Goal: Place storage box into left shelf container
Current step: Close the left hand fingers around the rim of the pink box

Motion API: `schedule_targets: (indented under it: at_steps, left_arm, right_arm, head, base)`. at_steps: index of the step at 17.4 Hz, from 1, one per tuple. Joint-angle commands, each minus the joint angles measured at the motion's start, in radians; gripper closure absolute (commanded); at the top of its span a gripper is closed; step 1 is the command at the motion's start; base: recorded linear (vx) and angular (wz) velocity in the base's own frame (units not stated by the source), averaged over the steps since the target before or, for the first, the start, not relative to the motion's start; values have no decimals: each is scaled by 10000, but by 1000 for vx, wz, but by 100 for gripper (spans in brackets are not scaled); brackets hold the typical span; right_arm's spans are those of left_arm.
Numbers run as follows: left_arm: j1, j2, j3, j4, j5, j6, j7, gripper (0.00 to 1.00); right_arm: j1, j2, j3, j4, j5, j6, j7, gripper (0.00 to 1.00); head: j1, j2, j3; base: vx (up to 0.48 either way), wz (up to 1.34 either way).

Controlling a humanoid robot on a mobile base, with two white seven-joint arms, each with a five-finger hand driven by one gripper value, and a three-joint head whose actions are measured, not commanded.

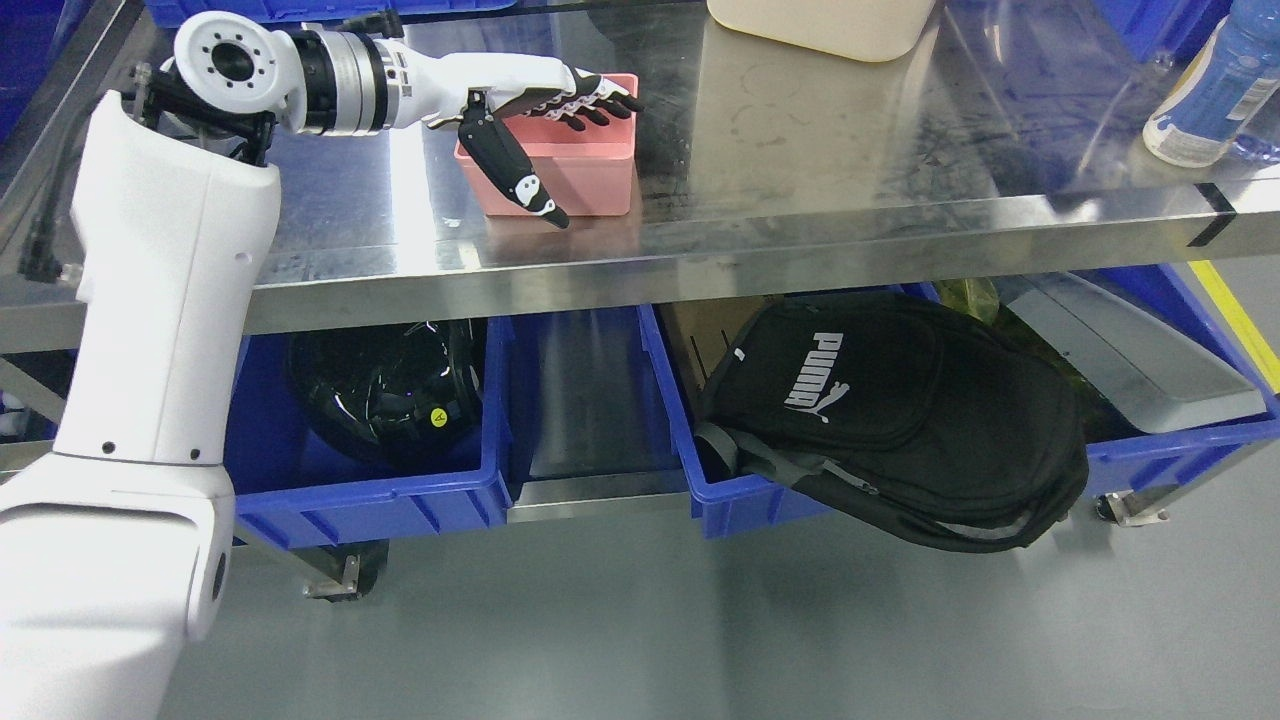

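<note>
I see the storage box on the table, at its left. My left hand lies over the box. Below, the left bin holds a helmet; the right bin holds a backpack.

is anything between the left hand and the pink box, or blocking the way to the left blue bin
Nothing separates the left hand from the pink storage box. The left blue bin sits under the steel tabletop, and a black helmet already fills much of it.
</note>
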Motion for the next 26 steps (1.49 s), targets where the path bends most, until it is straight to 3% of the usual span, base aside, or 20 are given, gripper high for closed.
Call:
schedule_targets:
  at_steps: [1, 3, 8, 14, 17, 21, 23, 26]
  left_arm:
    - [-257, 362, -658, 790, -260, 2, -78, 9]
    - [-257, 777, -338, 133, -199, 17, -78, 9]
    - [-150, 809, 217, -1097, -152, 569, -63, 9]
    - [-28, 1192, 4, -1374, -152, 907, -63, 9]
    - [769, 1117, -289, -1359, -305, 922, -47, 11]
    - [848, 749, -136, -1008, -857, 907, -17, 15]
    - [848, 442, 62, -822, -919, 831, -32, 26]
    - [848, 74, 904, -654, -919, 327, -47, 56]
  right_arm:
    - [92, -174, -46, -175, 15, -5, 4, 0]
    - [92, -174, -46, -175, 15, -5, 4, 0]
    - [92, -174, -46, -175, 15, -5, 4, 0]
    - [92, -174, -46, -175, 15, -5, 4, 0]
    - [92, -174, -46, -175, 15, -5, 4, 0]
    - [92, -174, -46, -175, 15, -5, 4, 0]
    - [92, -174, -46, -175, 15, -5, 4, 0]
    - [92, -174, -46, -175, 15, -5, 4, 0]
  head:
    - [0, 0, 0]
    - [0, 0, 0]
    - [0, -1, 0]
    - [0, -1, 0]
    - [0, -1, 0]
    - [0, -2, 0]
    - [0, -1, 0]
    - [0, -1, 0]
  base:
    - [0, 0]
    - [0, 0]
    - [0, 0]
    - [0, 0]
    - [0, 0]
    - [0, 0]
    - [0, 0]
    - [0, 0]
